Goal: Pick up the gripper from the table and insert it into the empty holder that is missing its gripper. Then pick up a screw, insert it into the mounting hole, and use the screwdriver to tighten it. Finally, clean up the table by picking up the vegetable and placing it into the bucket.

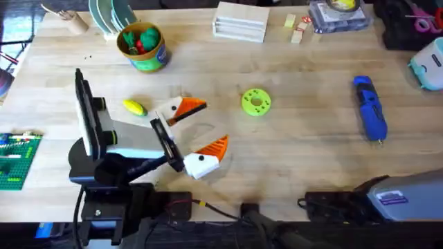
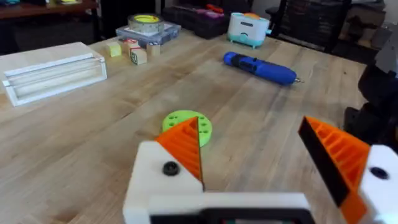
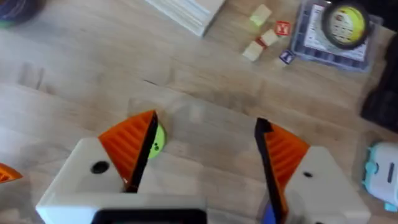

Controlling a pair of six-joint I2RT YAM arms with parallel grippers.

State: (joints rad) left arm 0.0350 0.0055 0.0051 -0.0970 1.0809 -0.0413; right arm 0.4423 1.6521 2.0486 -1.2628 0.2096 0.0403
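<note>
Pale wooden bench [image 1: 304, 145]: your left hand [image 1: 197, 128] hovers with fingers apart beside the yellow vegetable [image 1: 134, 107]; right hand [image 3: 205, 162] likewise spread.

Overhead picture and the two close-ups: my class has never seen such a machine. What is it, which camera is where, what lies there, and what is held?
Two robot arms work at a wooden table. One camera looks down from above; two more sit on the wrists, looking forward. The left arm's fingers and the right arm's fingers are spread open, holding nothing. On the table are a blue screwdriver, a yellow toy vegetable, a green bucket and a green disc.
</note>
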